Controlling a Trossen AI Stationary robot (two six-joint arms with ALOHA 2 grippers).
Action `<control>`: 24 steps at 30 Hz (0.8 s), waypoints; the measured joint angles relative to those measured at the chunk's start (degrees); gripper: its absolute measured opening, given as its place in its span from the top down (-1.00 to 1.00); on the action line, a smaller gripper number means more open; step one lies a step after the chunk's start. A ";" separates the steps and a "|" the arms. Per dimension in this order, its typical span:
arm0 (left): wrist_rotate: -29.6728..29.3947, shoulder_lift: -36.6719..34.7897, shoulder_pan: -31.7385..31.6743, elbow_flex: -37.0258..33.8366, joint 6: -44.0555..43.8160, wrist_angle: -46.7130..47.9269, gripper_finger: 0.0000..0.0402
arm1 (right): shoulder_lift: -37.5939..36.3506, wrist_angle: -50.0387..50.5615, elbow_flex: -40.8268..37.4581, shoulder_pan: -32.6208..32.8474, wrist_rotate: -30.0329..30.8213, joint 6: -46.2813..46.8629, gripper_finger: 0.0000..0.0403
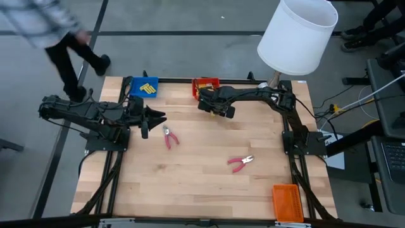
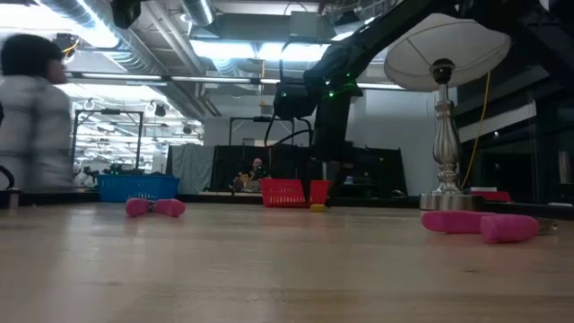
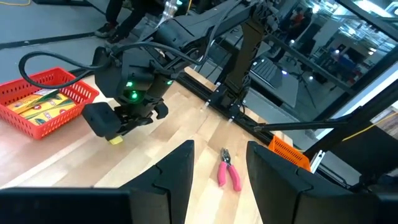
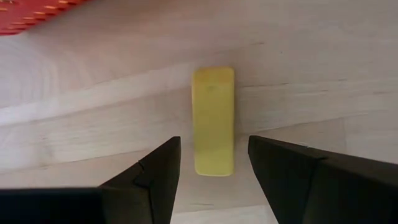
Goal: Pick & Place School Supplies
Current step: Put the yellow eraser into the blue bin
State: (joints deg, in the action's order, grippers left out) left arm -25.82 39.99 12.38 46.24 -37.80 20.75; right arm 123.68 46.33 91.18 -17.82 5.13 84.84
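Right claw [image 4: 208, 171] spread, hovering over yellow stick [image 4: 213, 121] on desk [image 4: 93, 118] | small, stiff, probably light — pinch across narrow sides | left claw [image 3: 217, 168] released — waiting.

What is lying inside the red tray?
The red tray holds yellow packets with dark marks. Whatever lies under them is covered, and their exact number cannot be told.

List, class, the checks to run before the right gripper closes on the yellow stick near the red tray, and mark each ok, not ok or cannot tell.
1. Right gripper open: ok.
2. Yellow stick lined up between the fingers: ok.
3. Stick lying flat on the table, nothing on it: ok.
4. Fingertips low enough to grip: cannot tell.
5. Red tray clear of the gripper's path: ok.
6. Left gripper waiting apart, at the table's left: ok.
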 joint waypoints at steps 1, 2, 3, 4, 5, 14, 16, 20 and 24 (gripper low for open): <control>0.00 0.00 0.00 0.02 0.00 0.00 0.29 | 0.00 -0.02 0.00 -0.02 0.00 0.00 0.03; 0.00 0.00 0.00 0.02 0.00 -0.02 0.29 | 0.00 -0.02 0.00 -0.08 0.00 0.00 0.03; 0.00 0.00 0.00 0.02 0.00 -0.06 0.29 | 0.00 -0.02 0.00 -0.09 0.01 0.02 0.04; 0.00 0.00 0.00 0.02 0.00 -0.27 0.29 | 0.00 -0.02 0.00 -0.09 0.02 0.03 0.04; 0.00 0.00 0.00 0.01 0.00 -0.46 0.29 | 0.00 -0.02 0.00 -0.09 0.01 0.03 0.05; 1.09 0.00 0.00 0.02 0.01 -1.73 0.29 | -0.02 -0.04 0.00 -0.13 0.00 0.92 0.29; 1.63 0.00 0.00 0.02 0.02 -1.73 0.29 | -0.02 -0.04 0.00 -0.13 0.01 0.94 0.33; 1.97 0.00 0.00 0.02 0.00 -1.75 0.29 | 0.64 -0.63 0.02 -0.13 -0.58 1.01 0.35; 2.57 0.02 0.00 0.00 0.02 -2.59 0.29 | 1.65 -1.00 0.13 0.00 -2.01 0.22 0.32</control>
State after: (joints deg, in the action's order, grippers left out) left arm -23.26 40.01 12.38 46.24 -37.78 18.16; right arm 125.33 45.33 91.31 -17.82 3.12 85.06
